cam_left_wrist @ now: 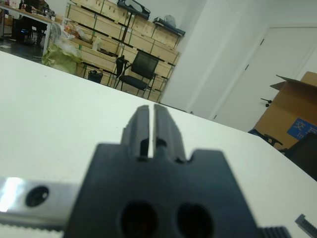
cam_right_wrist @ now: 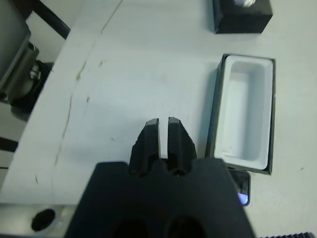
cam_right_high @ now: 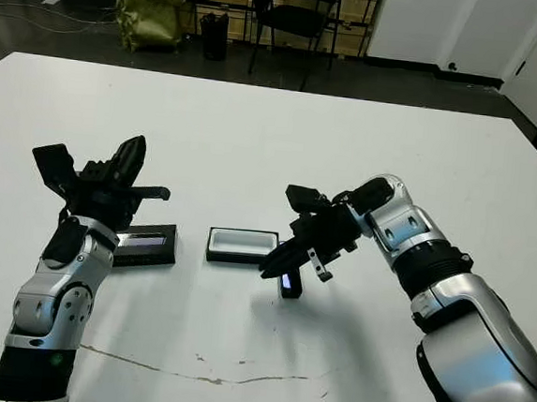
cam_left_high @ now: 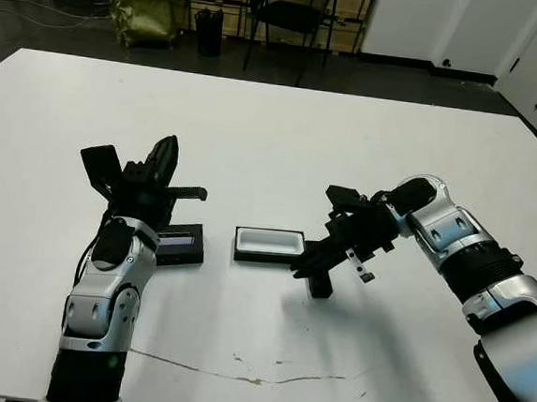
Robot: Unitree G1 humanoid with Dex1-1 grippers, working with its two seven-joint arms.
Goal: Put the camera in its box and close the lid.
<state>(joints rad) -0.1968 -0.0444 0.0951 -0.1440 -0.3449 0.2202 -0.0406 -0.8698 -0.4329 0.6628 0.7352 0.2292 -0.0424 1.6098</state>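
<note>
Camera (cam_right_wrist: 241,184) mostly hidden behind right gripper (cam_right_wrist: 164,130) body in right wrist view; only a corner w/ lit screen shows. Lid (cam_right_wrist: 242,16) cut off by frame edge.

On the white tabletop (cam_left_high: 275,126) lie the lid (cam_left_high: 180,244), the open box (cam_left_high: 268,244) and the camera (cam_right_high: 290,285), nearer the front edge than the far one.
</note>
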